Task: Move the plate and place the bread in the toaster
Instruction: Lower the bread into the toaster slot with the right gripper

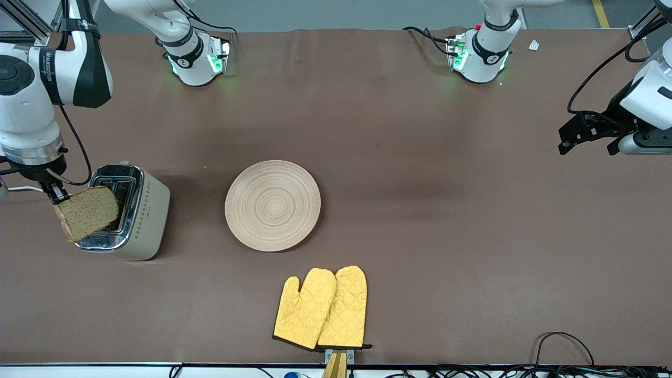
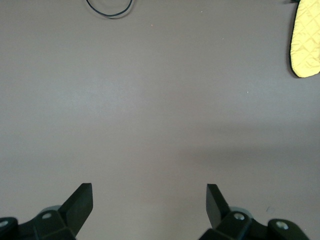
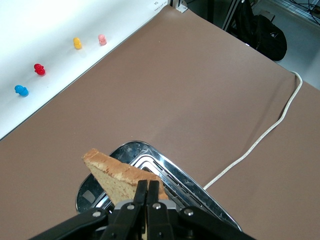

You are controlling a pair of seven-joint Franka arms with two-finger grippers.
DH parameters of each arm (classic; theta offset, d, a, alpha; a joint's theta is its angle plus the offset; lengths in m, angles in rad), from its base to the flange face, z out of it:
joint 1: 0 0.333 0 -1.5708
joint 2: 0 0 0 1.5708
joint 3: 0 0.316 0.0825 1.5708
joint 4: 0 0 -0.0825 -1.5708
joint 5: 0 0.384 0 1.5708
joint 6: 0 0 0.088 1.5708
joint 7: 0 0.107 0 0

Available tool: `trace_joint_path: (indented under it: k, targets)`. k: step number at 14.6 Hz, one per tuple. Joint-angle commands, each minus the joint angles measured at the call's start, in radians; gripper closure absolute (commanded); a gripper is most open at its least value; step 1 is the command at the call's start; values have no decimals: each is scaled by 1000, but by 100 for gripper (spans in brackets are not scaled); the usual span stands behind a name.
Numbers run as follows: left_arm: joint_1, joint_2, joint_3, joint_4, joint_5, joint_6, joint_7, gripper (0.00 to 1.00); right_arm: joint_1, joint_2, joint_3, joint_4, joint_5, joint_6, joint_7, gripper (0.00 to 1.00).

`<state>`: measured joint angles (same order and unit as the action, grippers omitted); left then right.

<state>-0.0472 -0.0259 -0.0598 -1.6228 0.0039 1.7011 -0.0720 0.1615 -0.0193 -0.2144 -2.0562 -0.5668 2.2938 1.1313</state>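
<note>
The brown bread (image 1: 86, 212) (image 3: 116, 174) hangs tilted just above the chrome top of the cream toaster (image 1: 143, 218) (image 3: 172, 172), partly covering its slots. My right gripper (image 1: 59, 198) (image 3: 150, 187) is shut on one edge of the slice, over the toaster's outer end. The toaster stands toward the right arm's end of the table. Mid-table lies the round wooden plate (image 1: 273, 205), with nothing on it. Up in the air at the left arm's end, my left gripper (image 1: 588, 132) (image 2: 149, 193) waits open over bare table, nothing between its fingers (image 2: 82, 201).
Two yellow oven mitts (image 1: 321, 308) (image 2: 306, 40) lie nearer the front camera than the plate, at the table's edge. The toaster's white cord (image 3: 260, 140) trails over the brown tabletop (image 1: 446, 220). Black cables (image 1: 564, 341) loop along the front edge.
</note>
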Motion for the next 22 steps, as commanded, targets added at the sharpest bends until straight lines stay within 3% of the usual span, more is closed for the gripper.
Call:
trace_joint_path:
  k: [1, 6, 14, 22]
  targets:
    - [0, -20, 5, -16, -10, -1, 11, 0, 1, -42, 13, -39, -16, 12, 10, 100]
    - [0, -20, 5, -16, -10, 0, 11, 0, 39, -18, 17, -32, -90, 24, 97, 100]
    - [0, -20, 5, -16, -10, 0, 11, 0, 29, 10, 13, -4, -128, 62, 88, 100]
    - [0, -20, 5, -16, -12, -1, 12, 0, 21, -13, 12, -113, -125, 128, 97, 100]
